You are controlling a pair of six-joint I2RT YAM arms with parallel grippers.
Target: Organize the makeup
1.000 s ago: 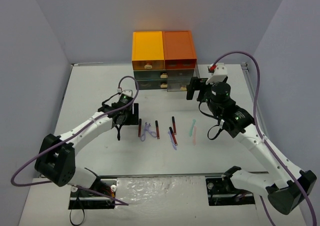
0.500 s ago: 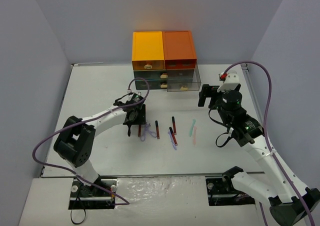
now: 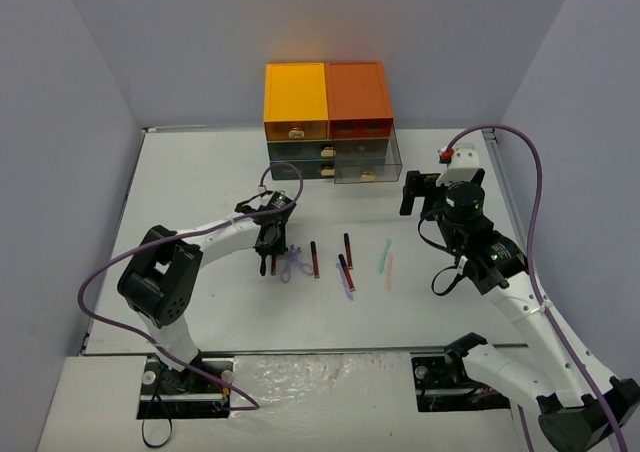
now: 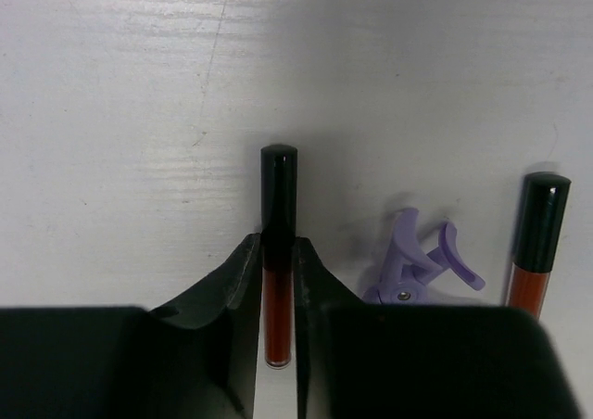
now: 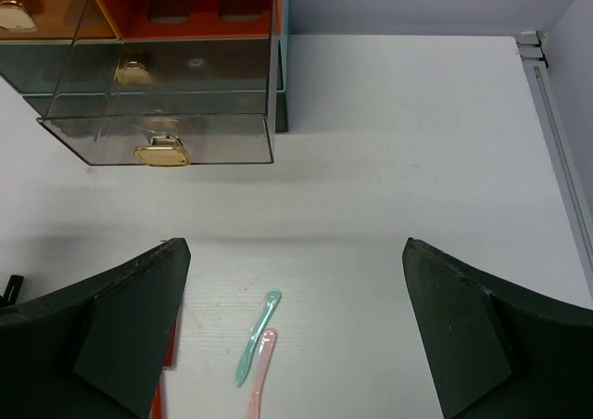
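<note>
Pencil first: my left fingers (image 4: 227,289) are down on the counter (image 4: 111,113), pressed against both sides of the leftmost pencil (image 4: 278,252). They grip the lower end of its black cap, where it meets the red barrel. It lies flat on the counter, not lifted, with the cap pointing away from the wrist.

I judge the fingers straddle it lengthwise for a reason. The purple curler (image 4: 417,261) lies just beside it on the right, and a narrow, in-line grip keeps the right-hand finger off that tangle. A second pencil (image 4: 537,243) lies beyond the curler, apart from both.

My right fingers (image 5: 120,317) are spread wide with nothing between them. They hang above the counter between the drawer box (image 3: 327,122) and the sticks. The wrist view shows the mint stick (image 5: 257,337) and the pink stick (image 5: 259,373) lying side by side, nearly touching, below the fingers. Ahead of them is a clear drawer (image 5: 157,127) with a gold handle, pulled out of the box's bottom row.

That pose looks deliberate to me. It keeps the right arm well apart from the left arm's work and faces it toward the open drawer (likely where the makeup goes).
</note>
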